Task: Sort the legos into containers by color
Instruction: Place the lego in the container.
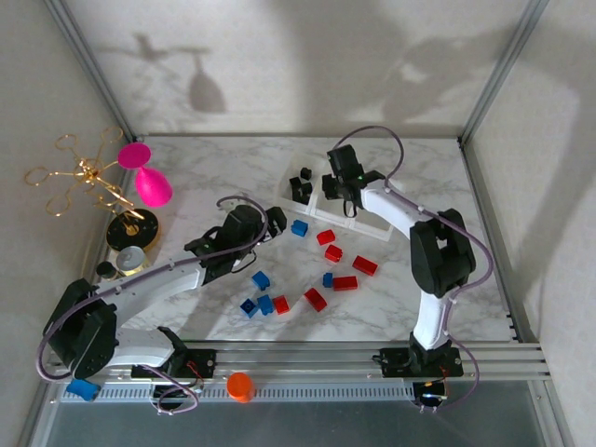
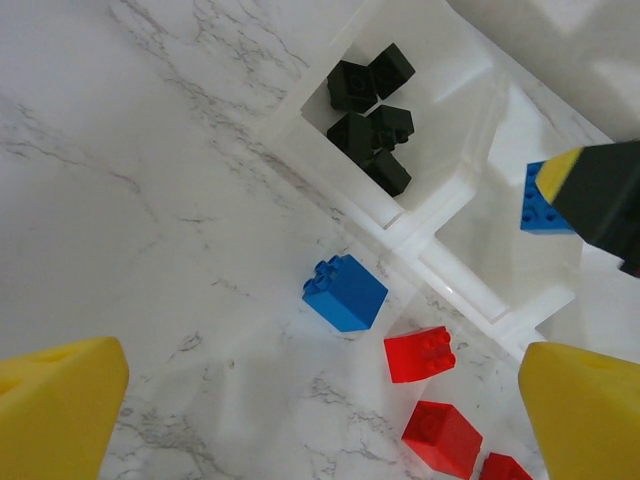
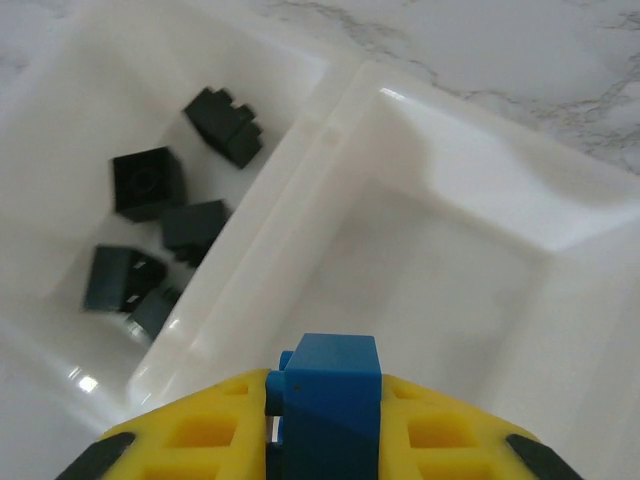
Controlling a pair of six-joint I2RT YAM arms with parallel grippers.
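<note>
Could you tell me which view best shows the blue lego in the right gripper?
The right wrist view: the blue lego sits large and close in the right gripper. The left wrist view catches part of it beside the dark gripper. In the top external view it is too small to tell.

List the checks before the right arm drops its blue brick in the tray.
1. Right pincer shut on the blue brick: ok.
2. Brick above the middle compartment: ok, judged from the left wrist view.
3. Brick clear of the divider wall: cannot tell, it sits close.
4. Middle compartment floor bare where visible: ok.
5. Black bricks confined to the neighbouring compartment: ok.
6. Left pincer open, outside the tray, near a loose blue brick: ok.
</note>
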